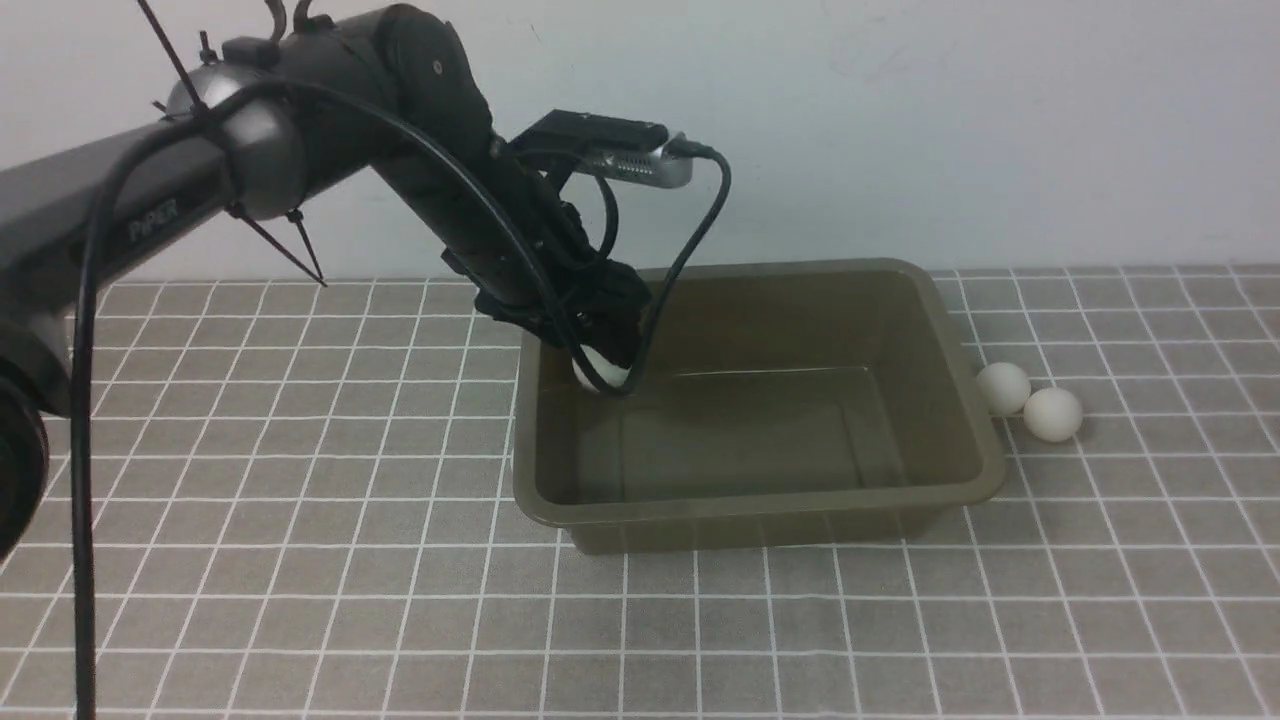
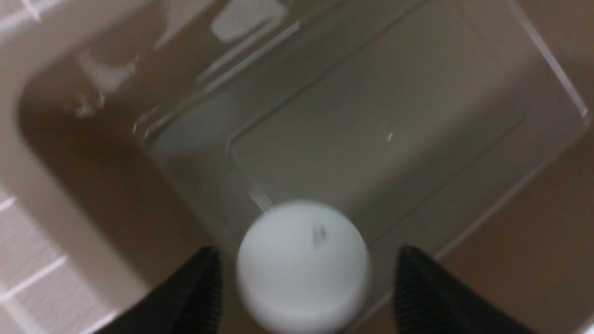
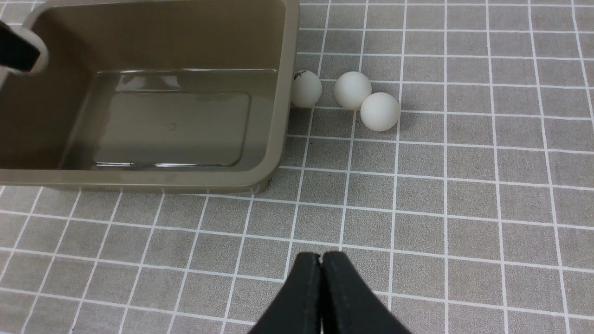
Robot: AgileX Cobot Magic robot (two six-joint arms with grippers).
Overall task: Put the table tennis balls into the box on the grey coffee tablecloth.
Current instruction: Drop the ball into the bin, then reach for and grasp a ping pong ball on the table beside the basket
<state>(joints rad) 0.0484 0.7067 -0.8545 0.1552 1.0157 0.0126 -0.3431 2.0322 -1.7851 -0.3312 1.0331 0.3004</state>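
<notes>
One table tennis ball (image 2: 302, 266) shows blurred between the spread fingers (image 2: 197, 292) of the left gripper (image 1: 600, 365). A sliver of gap shows on either side, so the jaws stand open and appear to touch nothing. The ball is inside the rim of the box (image 1: 760, 505), over its 10 o'clock corner; no other ball lies on the box floor. A clean drop calls for a release low and clear of the sloping wall, since so light a ball could bounce out. Three more balls (image 3: 352, 89) wait on the grey coffee tablecloth (image 1: 300, 560) at the box's 3 o'clock, the nearest against its wall. The right gripper (image 3: 321, 297) is pinched closed on nothing, above bare cloth apart from the box.
</notes>
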